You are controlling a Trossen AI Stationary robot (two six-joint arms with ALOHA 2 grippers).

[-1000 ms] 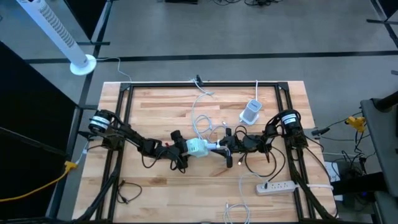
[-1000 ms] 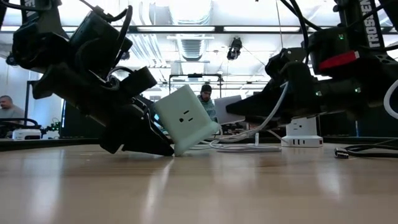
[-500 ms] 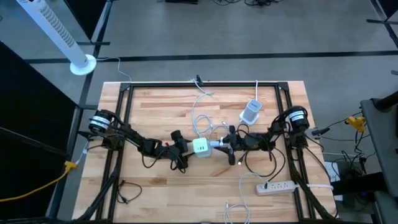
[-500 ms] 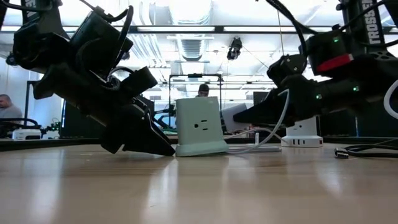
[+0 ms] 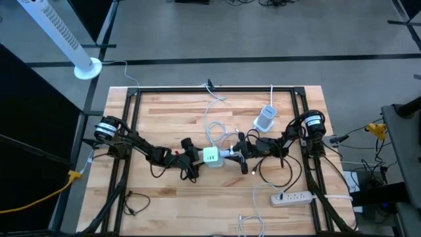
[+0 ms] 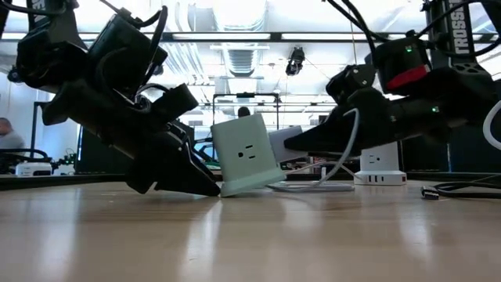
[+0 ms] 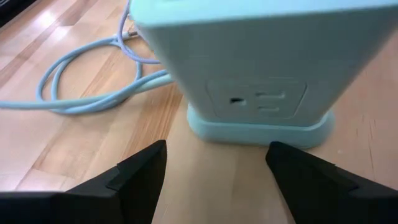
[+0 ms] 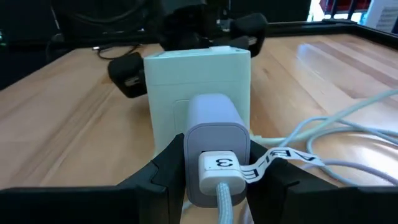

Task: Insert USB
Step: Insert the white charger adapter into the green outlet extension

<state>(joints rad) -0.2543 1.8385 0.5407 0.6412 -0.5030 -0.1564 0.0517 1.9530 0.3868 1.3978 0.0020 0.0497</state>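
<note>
A pale green power cube with a flared base sits mid-table, tipped toward my left gripper, the base's other edge off the wood. My left gripper is open, low on the table, its fingertips just short of the base, one on each side. Whether they touch it, I cannot tell. My right gripper comes level from the table's right and is shut on a white USB plug, whose cable carries a tag marked 3. My right gripper pinches the white USB plug's body between its two fingers, one on each side, near the cable end. The fingers lie along the plug, level, coming from the table's right. The plug's front end meets the cube's side face, clear of the table.
Loops of white cable lie beyond the cube. A white charger block stands at the far right and a power strip at the near right. Black frame rails border the table. People show in the room behind.
The cube leaned steeply toward my left gripper, rocked upright on its base, and has tipped slightly back toward that gripper. My right gripper, still shut on the plug, has levelled out. My left gripper stayed put.
</note>
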